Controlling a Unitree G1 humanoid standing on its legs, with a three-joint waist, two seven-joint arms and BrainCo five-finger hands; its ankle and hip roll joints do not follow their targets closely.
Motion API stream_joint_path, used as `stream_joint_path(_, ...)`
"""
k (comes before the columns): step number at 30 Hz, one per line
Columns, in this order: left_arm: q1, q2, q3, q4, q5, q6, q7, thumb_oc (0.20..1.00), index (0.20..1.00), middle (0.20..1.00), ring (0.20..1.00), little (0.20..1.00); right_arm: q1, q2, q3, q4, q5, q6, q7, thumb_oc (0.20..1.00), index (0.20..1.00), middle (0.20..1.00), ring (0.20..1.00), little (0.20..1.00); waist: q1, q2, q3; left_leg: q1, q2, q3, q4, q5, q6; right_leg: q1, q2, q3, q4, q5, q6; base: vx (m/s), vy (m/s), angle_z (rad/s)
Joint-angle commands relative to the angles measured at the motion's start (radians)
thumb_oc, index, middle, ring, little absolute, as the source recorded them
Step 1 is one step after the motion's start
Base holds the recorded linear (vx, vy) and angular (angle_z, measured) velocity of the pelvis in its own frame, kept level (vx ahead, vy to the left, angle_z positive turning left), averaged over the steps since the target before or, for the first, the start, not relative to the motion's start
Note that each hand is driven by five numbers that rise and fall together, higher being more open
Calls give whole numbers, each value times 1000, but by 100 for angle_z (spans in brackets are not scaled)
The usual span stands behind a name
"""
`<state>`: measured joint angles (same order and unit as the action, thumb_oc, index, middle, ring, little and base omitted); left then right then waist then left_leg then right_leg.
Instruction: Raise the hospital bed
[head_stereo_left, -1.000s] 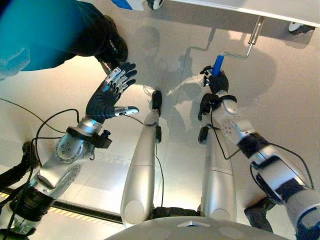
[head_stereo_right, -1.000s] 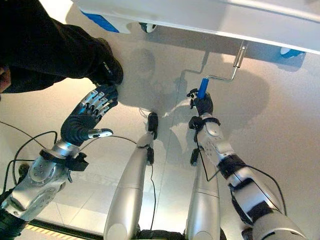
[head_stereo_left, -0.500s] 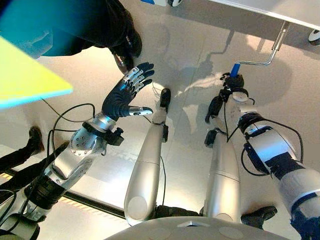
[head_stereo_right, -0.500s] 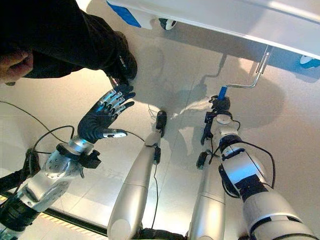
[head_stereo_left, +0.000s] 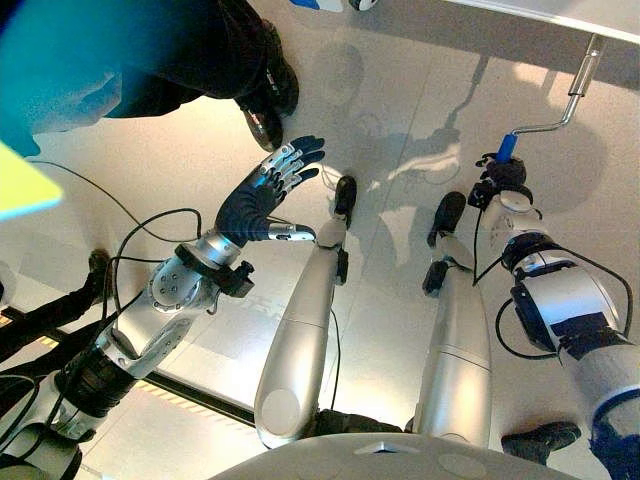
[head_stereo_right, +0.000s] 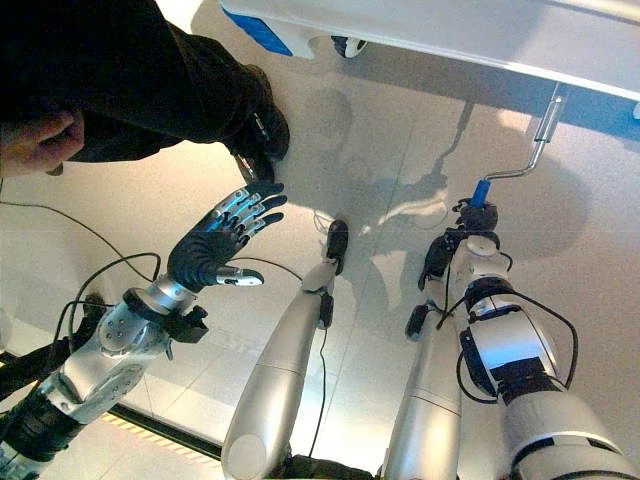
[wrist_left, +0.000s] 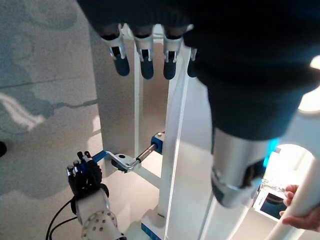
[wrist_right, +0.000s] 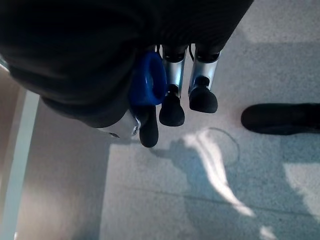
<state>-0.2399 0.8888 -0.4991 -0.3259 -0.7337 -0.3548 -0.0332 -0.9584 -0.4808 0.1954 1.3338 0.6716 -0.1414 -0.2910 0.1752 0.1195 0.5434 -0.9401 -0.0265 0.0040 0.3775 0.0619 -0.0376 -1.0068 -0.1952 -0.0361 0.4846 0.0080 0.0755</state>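
right hand (head_stereo_right: 477, 216) curled round blue crank handle (head_stereo_right: 480, 192), no legible writing

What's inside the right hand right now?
The right hand is curled round the blue grip of the bed's silver crank handle. The grip's top pokes out above the fingers; the rest of it is covered by the hand.

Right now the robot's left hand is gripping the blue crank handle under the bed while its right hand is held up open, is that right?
No, the hands are swapped. The right hand is curled round the blue crank handle, as the left eye view shows, and the left hand is held up open with straight fingers.
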Motion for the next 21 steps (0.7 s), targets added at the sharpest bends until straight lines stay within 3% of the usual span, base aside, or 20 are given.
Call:
stream_joint_path(1,32,-44,1,-63,-17,-23,-24,1000,1000,1000,1000,1000,105,-216,-53,41,54,-35,-78,200,200,200,200,200,-76,83,-23,6,-6,-6,28,-59,0,47,2,-8,27,-58,45,0,0,0)
stream_joint_path(21,79,-8,40,-83,-37,-25,-17,1000,1000,1000,1000,1000,161,-401,-117,82,73,-52,-101,200,200,200,200,200,-120,66,-23,-1,7,7,30,-63,-9,17,9,4,54,-69,39,1,-3,-1)
